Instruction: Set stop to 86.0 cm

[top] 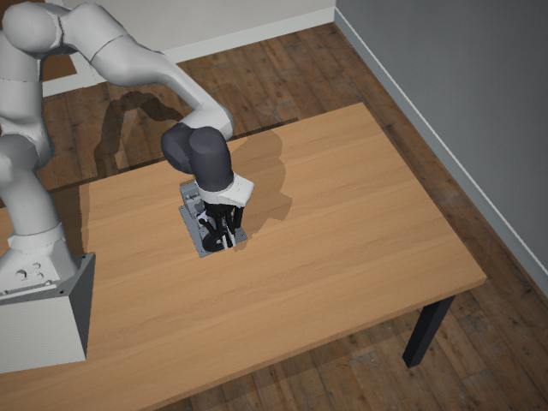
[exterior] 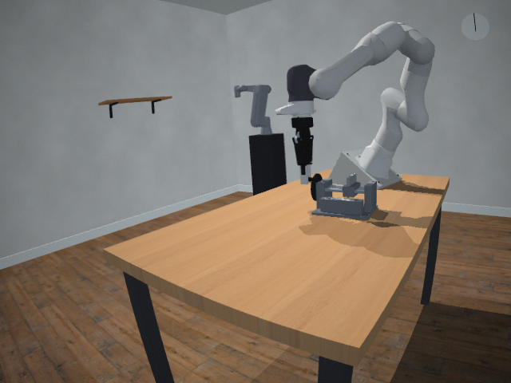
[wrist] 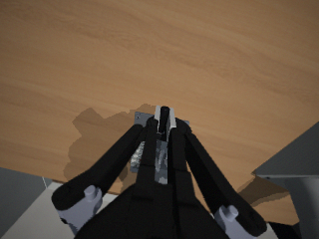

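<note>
Handwheel (exterior: 315, 186): one, black, pinched by nearly closed claw (exterior: 304, 178); one table (exterior: 247, 263).

Arm (exterior: 371, 49) arched high, wrist pointing straight down. Tool (exterior: 304, 178) nearly shut, fingers pinched on the handwheel's handle (wrist: 162, 120).

A white robot arm (exterior: 373, 49) is reaching down over a wooden table (exterior: 255, 263), its black gripper (exterior: 304, 178) pinching the crank of a dark handwheel (exterior: 315, 187) on a grey stop fixture (exterior: 344, 202); a wall shelf (exterior: 134, 100) is hanging behind.
</note>
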Motion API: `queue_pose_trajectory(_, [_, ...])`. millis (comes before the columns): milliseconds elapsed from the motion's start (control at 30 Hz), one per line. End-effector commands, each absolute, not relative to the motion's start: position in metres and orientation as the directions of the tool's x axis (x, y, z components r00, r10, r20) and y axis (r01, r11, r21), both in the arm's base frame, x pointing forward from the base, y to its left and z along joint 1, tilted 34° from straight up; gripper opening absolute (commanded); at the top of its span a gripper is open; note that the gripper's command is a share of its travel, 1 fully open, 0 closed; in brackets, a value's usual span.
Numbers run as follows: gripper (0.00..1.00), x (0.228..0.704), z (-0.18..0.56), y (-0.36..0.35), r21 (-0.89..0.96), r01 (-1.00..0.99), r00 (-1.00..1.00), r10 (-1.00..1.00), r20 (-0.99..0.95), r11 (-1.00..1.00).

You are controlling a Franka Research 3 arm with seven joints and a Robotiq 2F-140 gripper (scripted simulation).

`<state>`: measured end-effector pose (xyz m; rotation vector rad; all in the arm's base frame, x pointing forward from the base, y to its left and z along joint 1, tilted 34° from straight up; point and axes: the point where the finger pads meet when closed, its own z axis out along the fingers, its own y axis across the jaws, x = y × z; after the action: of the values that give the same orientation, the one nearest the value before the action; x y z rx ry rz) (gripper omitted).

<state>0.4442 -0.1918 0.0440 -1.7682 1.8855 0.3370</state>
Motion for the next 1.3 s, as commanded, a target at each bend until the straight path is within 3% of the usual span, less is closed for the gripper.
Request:
queue_pose_trajectory(0, [0.04,0.451,0.04,-0.189,-0.166,-0.979,-0.014,-0.846,-0.532,0.12])
queue_pose_trajectory(567, [0.04,0.469,0.015,-0.173,-0.166,-0.979,-0.014,-0.846,-0.532,0.12])
queue_pose_trajectory(1267, [0.04,0.449,-0.013,-0.156,-0.166,-0.979,-0.014,-0.846,-0.532,0.12])
